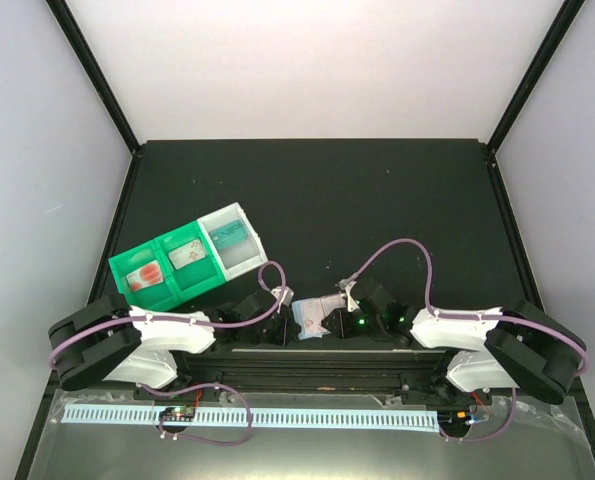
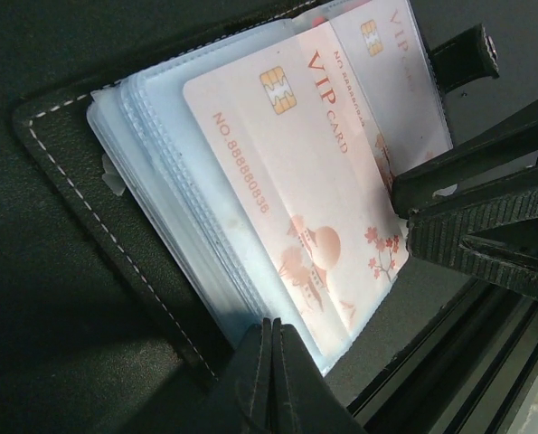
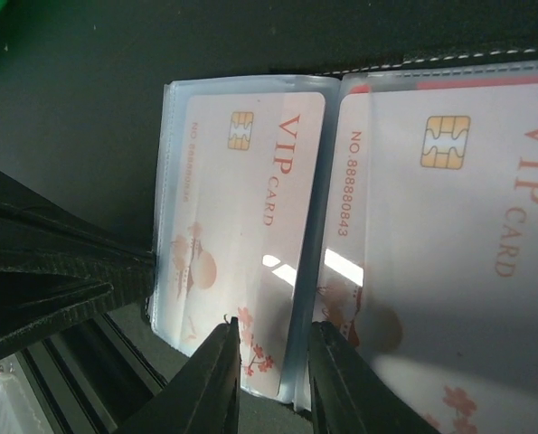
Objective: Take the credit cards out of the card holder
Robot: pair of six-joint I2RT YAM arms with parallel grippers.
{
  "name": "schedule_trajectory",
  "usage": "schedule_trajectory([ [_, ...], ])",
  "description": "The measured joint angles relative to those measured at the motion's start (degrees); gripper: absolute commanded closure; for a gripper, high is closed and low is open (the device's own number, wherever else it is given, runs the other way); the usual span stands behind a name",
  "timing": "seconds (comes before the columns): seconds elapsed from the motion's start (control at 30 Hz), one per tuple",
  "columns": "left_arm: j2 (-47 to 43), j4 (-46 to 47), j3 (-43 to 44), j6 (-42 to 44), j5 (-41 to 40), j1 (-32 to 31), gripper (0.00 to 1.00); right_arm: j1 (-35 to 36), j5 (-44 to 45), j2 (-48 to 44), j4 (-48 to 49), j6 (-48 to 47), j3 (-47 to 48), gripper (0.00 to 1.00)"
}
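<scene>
My left gripper [image 2: 270, 366] is clenched on the sleeve edge of the card holder [image 2: 160, 190], at 6 o'clock in its wrist view. My right gripper [image 3: 276, 371] stands parted, fingers straddling the sleeves' lower edge. The holder lies open at the 6 o'clock edge of the table [image 1: 307, 190], with whitish VIP credit cards [image 2: 296, 181] inside its sleeves.

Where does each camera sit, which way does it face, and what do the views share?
Top external: above and behind the bases, looking down at the table; left arm and right arm show.
Left wrist: on the left arm, facing the card holder; left gripper at bottom.
Right wrist: on the right arm, facing the credit cards; right gripper at bottom.
Shared: both wrist views show the card holder and the opposite gripper.
</scene>
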Motion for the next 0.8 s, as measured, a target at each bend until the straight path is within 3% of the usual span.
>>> schedule_trajectory([
  [0.6, 0.0, 0.0, 0.0, 0.0, 0.0, 0.0, 0.98, 0.0, -0.3, 1.7, 2.7, 1.2, 0.0, 0.8],
  [0.8, 0.0, -0.1, 0.0, 0.0, 0.0, 0.0, 0.98, 0.0, -0.5, 2.1, 3.3, 1.4, 0.0, 0.85],
])
